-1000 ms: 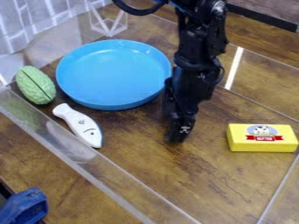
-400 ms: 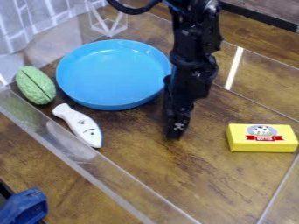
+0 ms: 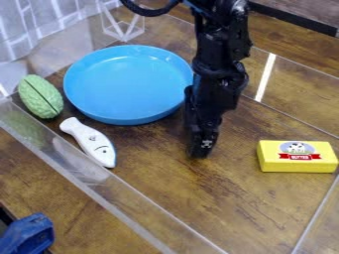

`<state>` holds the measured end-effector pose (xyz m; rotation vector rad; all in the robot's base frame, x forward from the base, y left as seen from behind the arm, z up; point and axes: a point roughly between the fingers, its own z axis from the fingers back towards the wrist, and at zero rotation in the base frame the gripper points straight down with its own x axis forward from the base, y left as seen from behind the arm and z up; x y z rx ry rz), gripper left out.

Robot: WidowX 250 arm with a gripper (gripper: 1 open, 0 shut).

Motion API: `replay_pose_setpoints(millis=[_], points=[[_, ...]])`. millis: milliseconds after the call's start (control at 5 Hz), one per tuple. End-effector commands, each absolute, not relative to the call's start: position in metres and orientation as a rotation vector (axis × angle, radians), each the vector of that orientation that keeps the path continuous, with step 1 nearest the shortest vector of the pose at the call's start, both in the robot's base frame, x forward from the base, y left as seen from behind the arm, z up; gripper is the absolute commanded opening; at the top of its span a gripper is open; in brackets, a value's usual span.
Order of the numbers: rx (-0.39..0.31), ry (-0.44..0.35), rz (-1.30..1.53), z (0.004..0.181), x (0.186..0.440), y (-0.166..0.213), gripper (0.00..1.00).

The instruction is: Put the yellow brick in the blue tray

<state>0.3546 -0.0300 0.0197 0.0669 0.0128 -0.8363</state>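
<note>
black gripper nearly where it was, between plate and block

little has moved since the earlier frame: the jointed black robot gripper (image 3: 200,147) hangs over the brown wooden tabletop (image 3: 172,208) almost exactly as before, and the objects lie unmoved. its jaws are closed, with nothing held between them.

the small flat yellow rectangular block with a white oval label and red marks (image 3: 298,156) lies on the wood at about three to four o'clock in the view, apart from the gripper. the large round bright blue plastic plate with a raised rim (image 3: 126,83) sits toward ten o'clock.

below the plate, toward eight o'clock, lies a white fish-shaped toy (image 3: 89,142). a green ribbed oval toy (image 3: 40,96) is at ten o'clock, near the left edge, and a blue object (image 3: 27,235), partly cut off, is at seven to eight o'clock.
</note>
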Motion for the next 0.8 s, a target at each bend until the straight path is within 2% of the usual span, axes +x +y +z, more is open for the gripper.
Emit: replay_pose_setpoints(millis=[0,600], points=[[0.057,0.018,-0.733,0.016,0.355,-0.020,1.00],[0.054,0.025,-0.816,0.026,0.369,-0.020,1.00]])
